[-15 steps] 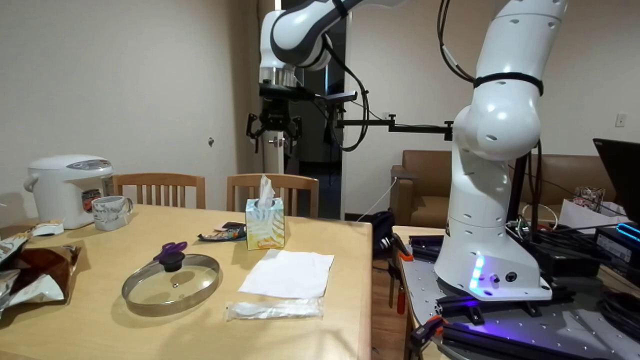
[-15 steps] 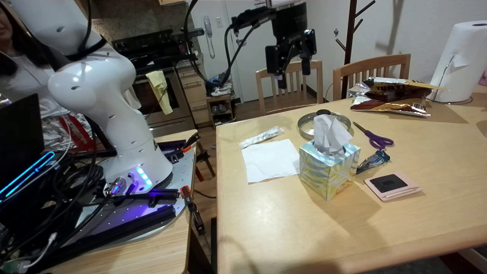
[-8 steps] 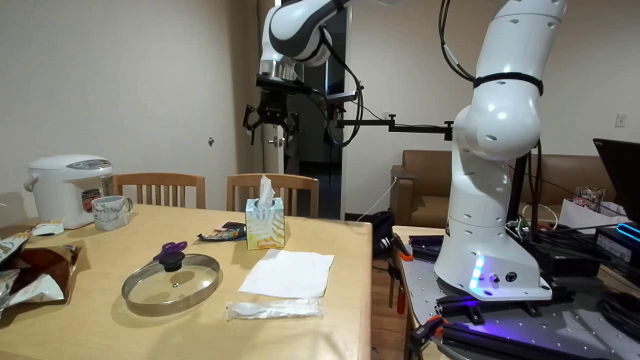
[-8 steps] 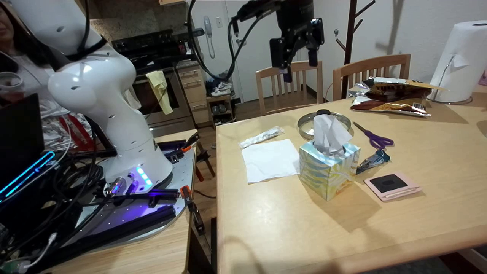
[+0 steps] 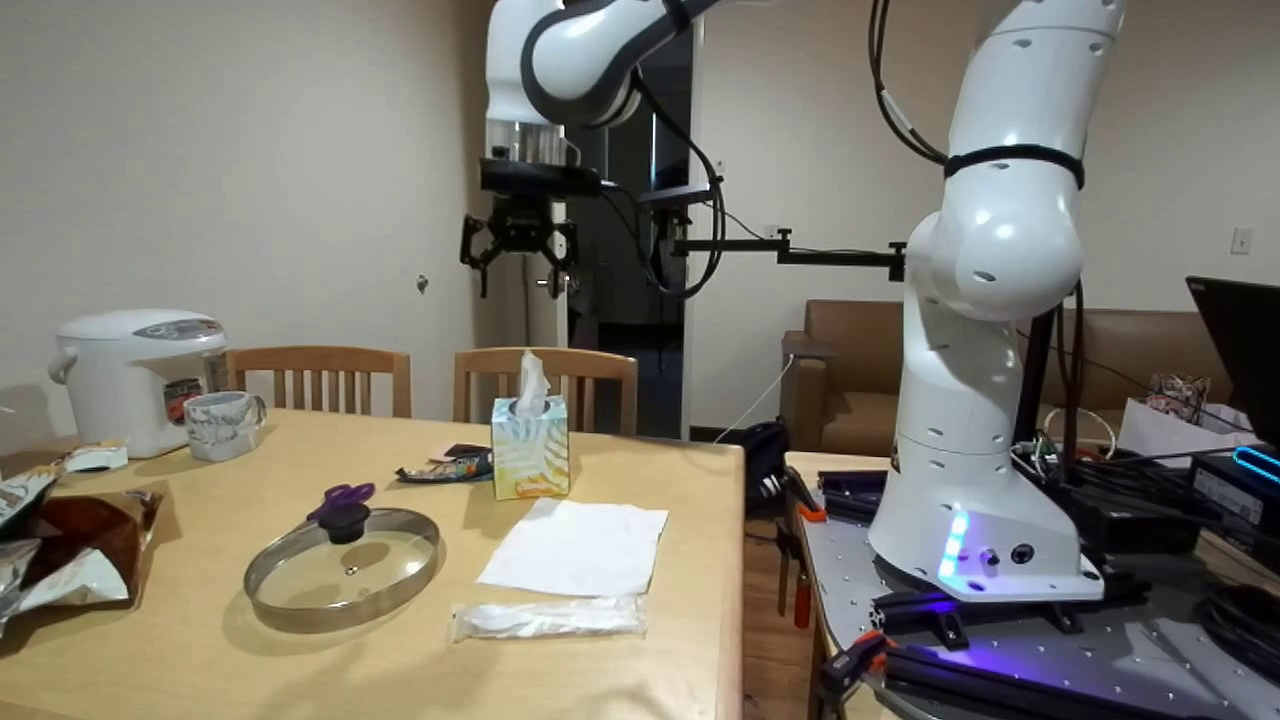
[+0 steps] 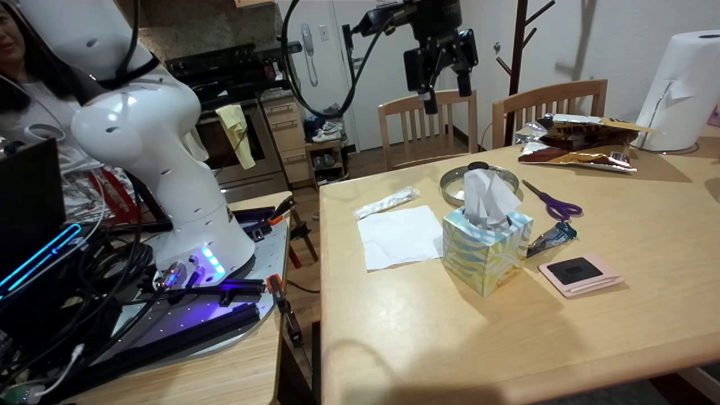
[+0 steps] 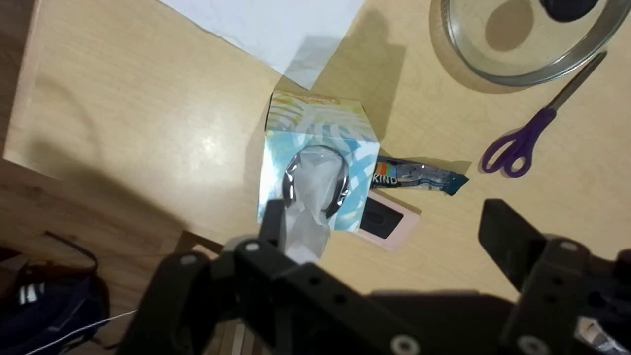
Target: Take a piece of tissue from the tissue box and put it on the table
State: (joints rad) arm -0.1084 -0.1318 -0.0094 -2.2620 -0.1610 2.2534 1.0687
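On pale wood tbl (image 6: 394, 337): tissue box (image 6: 485, 259), upright; white sheet (image 6: 400, 238) flat, corner close by box; clear-wrapped pkt (image 6: 386, 203) just beside sheet; glass lid (image 5: 342, 580), knob up, w/ purple-handled scissors (image 7: 540, 121) nr; KIND bar (image 7: 419, 176) + pink card wallet (image 6: 581, 274) by box; foil packaging (image 6: 579, 152); mug (image 5: 222, 428) nr white dispenser (image 5: 135, 385); paper towel roll (image 6: 686, 84), upright.

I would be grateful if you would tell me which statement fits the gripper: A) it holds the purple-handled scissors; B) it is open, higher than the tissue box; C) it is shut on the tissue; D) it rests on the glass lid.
B: the gripper hangs higher than the tissue box in both exterior views, and in the wrist view its fingers stand wide apart with nothing held.
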